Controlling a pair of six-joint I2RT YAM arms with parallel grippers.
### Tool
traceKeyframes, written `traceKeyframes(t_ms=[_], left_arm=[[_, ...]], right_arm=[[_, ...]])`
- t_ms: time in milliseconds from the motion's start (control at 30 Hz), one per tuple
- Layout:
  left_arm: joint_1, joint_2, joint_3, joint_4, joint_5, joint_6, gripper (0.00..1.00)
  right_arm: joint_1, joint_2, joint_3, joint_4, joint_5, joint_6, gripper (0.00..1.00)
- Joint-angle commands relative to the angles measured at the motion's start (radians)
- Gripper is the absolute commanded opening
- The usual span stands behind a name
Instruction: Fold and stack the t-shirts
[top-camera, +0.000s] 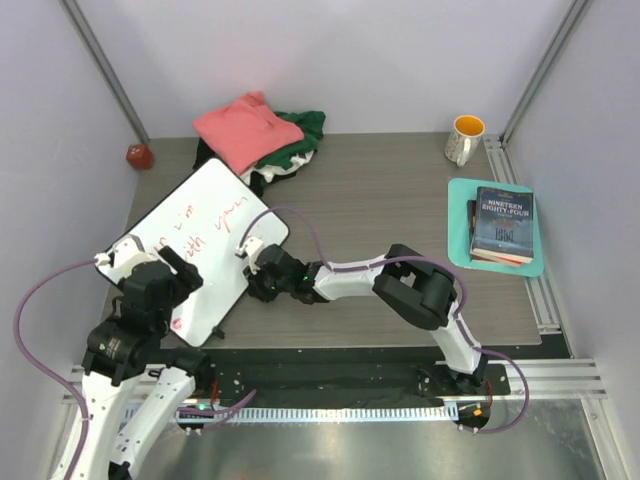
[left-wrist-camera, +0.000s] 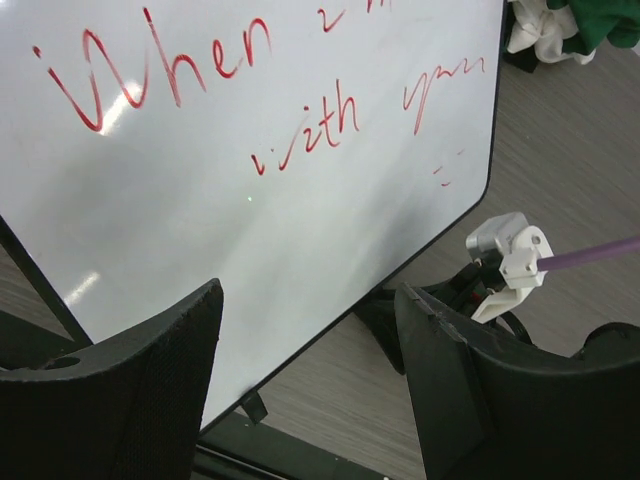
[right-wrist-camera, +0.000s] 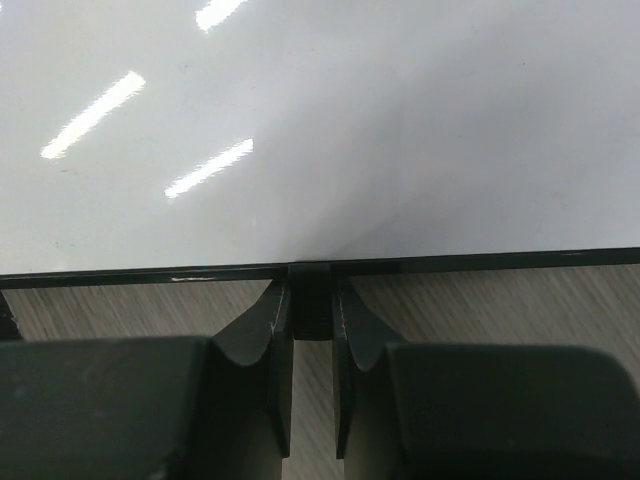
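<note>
The t-shirts lie in a heap at the back of the table: a salmon-pink one on top, dark green, white and black cloth under it. Green cloth and white cloth show at the top right of the left wrist view. My right gripper is shut on a small black tab at the edge of the white board with red writing. My left gripper stands open over the board's near left part, with nothing between its fingers.
A yellow-and-white mug stands at the back right. Two books lie on a teal mat at the right edge. A small red object sits at the back left corner.
</note>
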Motion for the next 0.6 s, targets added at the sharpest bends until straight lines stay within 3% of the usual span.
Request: traceKeyframes(t_ms=[0,300,567], left_arm=[[-0.004,-0.017,-0.002,0.043,0.009,0.018,0.71],[-0.009,-0.022,0.0,0.043,0.017,0.023,0.71],[-0.026,-0.039,0.003,0.035,0.0,0.015,0.71]], right_arm=[[0.006,-0.103,-0.117,-0.044,0.124,0.137,0.01],[-0.008,-0.169,-0.191,-0.07,0.335,0.266,0.01],[-0.063,-0.123,-0.154,-0.133,0.376,0.353,0.01]])
